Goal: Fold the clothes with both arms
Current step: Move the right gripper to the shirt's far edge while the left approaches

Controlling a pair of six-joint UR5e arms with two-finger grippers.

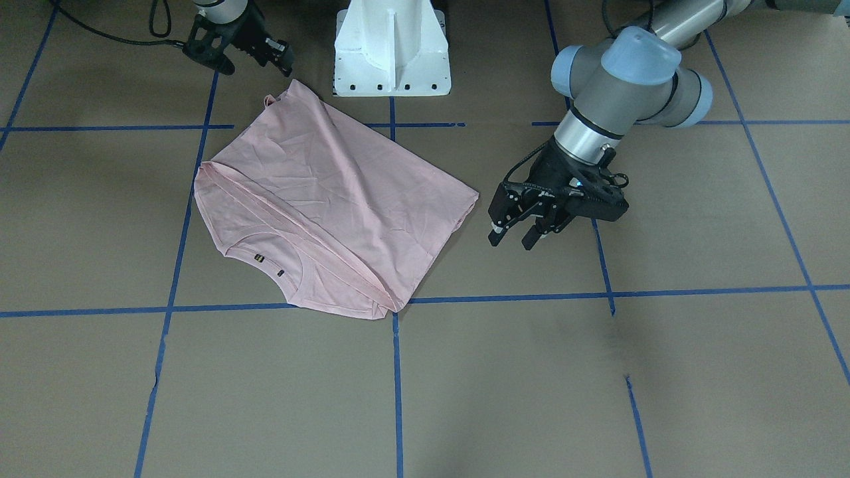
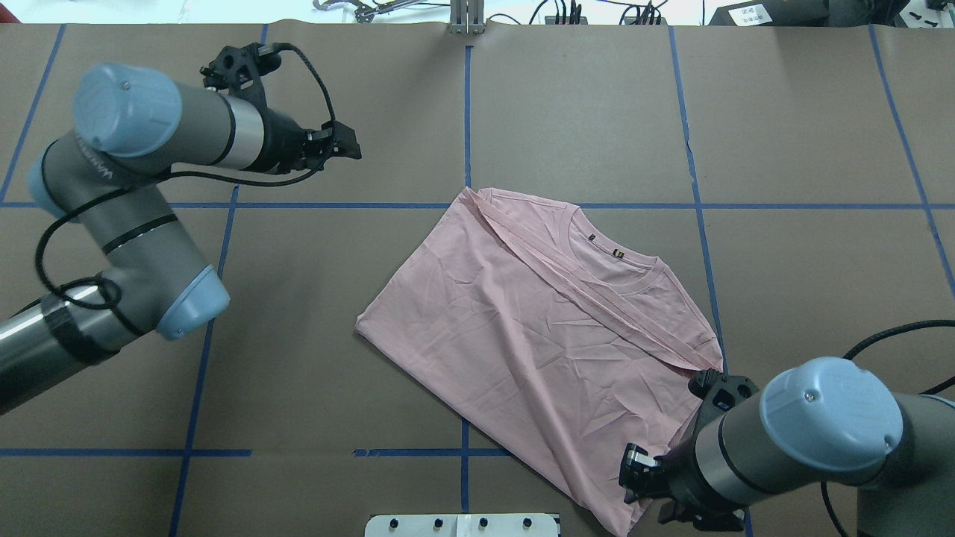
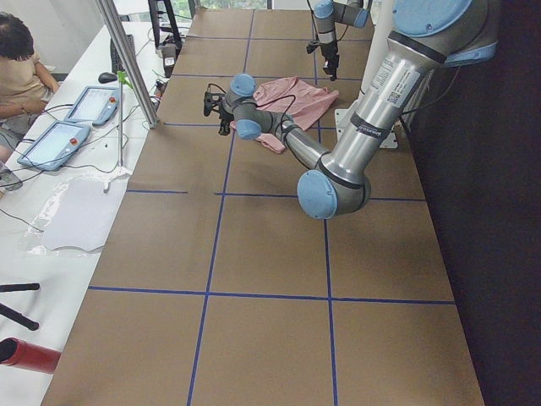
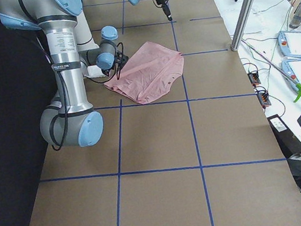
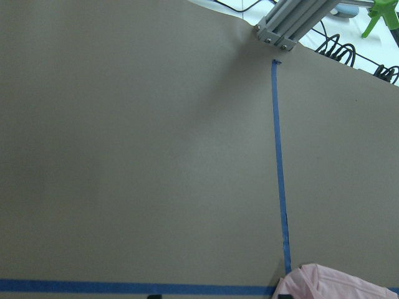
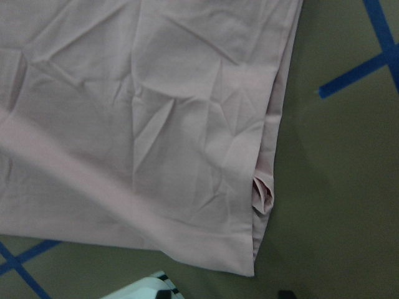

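Observation:
The pale pink T-shirt (image 1: 332, 199) lies flat on the brown table, folded along a diagonal, plain side up, with its collar and labels showing (image 2: 537, 335). My left gripper (image 1: 512, 240) hangs open just beside the shirt's side corner, with nothing between its fingers; it also shows in the overhead view (image 2: 351, 149). My right gripper (image 1: 255, 66) hovers over the shirt's corner nearest the robot base (image 2: 638, 485); its fingers look apart and hold no cloth. The right wrist view is filled with wrinkled pink cloth (image 6: 156, 124) and its hem. The left wrist view catches only a shirt corner (image 5: 330, 283).
A white flared pedestal (image 1: 392, 46) stands at the robot's side of the table, close to the shirt. Blue tape lines (image 1: 398, 372) grid the brown tabletop. A seated person (image 3: 17, 68) and tablets (image 3: 68, 118) are at a side bench beyond the table edge.

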